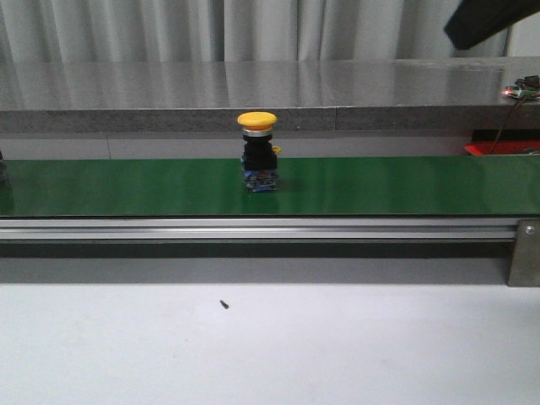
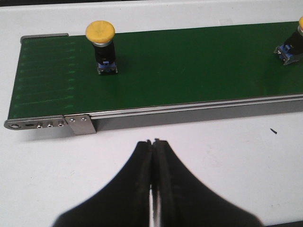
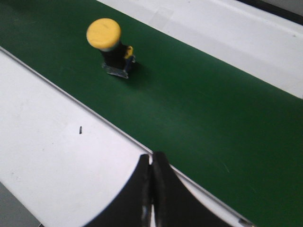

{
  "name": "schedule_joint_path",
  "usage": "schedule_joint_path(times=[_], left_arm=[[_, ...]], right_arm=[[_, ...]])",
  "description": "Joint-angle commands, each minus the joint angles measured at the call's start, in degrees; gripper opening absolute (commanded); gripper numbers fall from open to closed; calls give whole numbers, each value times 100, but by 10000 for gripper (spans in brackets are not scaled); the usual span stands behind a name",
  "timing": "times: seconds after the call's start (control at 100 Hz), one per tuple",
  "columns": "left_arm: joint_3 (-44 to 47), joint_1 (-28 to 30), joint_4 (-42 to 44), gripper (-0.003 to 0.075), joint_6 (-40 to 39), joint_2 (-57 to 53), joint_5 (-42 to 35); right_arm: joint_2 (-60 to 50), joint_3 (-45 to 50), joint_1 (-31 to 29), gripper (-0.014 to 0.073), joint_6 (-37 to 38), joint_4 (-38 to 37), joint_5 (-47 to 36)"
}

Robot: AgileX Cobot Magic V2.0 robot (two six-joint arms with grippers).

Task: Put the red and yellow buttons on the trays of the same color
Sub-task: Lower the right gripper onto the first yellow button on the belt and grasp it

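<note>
We see a yellow button (image 1: 256, 154) upright at centre frame on the green belt (image 1: 405, 186), cap up for gripping. A second button (image 2: 101, 46) stands upper left in the left wrist view. Both our left gripper (image 2: 153, 143) and right gripper (image 3: 151, 158) are pressed together, empty, short of the belt. No trays visible.

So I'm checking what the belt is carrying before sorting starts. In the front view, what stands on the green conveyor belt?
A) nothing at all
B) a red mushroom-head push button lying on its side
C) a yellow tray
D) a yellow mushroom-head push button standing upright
D: the yellow mushroom-head push button stands upright on the green conveyor belt, cap up on its black body, with no tray or red button in sight there.
</note>
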Motion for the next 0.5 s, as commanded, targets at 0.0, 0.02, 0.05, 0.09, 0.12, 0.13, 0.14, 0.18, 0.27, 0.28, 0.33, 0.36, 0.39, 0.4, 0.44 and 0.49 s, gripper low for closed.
schedule_joint_path(times=[0.0,0.02,0.05,0.09,0.12,0.13,0.14,0.18,0.27,0.28,0.33,0.36,0.39,0.4,0.44,0.49], left_arm=[[-120,-38,-124,-20,4,-114,-350],[-120,-38,-124,-20,4,-130,-350],[-120,-38,-124,-20,4,-144,-350],[-120,-38,-124,-20,4,-153,-350],[-120,-38,-124,-20,4,-153,-350],[-120,-38,-124,-20,4,-153,-350],[-120,-38,-124,-20,4,-153,-350],[-120,-38,-124,-20,4,-153,-350],[-120,-38,-124,-20,4,-153,-350],[-120,-38,-124,-20,4,-153,-350],[-120,-38,-124,-20,4,-153,-350],[-120,-38,-124,-20,4,-153,-350],[-120,-38,-124,-20,4,-153,-350],[-120,-38,-124,-20,4,-153,-350],[-120,-38,-124,-20,4,-153,-350],[-120,-38,-124,-20,4,-153,-350]], right_arm=[[256,-589,102,-24,-47,69,21],[318,-652,109,-13,-47,69,55],[434,-808,133,28,-47,69,125],[600,-952,158,88,-47,69,200],[728,-1084,157,167,-47,69,259],[754,-1109,157,185,-47,69,272],[779,-1134,157,203,-47,69,283],[914,-1262,157,321,-47,74,323],[1175,-1472,157,564,-47,68,329],[1197,-1488,157,579,-47,68,328],[1356,-1619,157,664,-42,68,362],[1416,-1684,157,663,-43,68,398],[1517,-1767,157,652,-10,68,426],[1539,-1783,157,650,-10,68,425],[1665,-1861,157,642,73,63,449],[1811,-1963,157,636,161,63,466]])
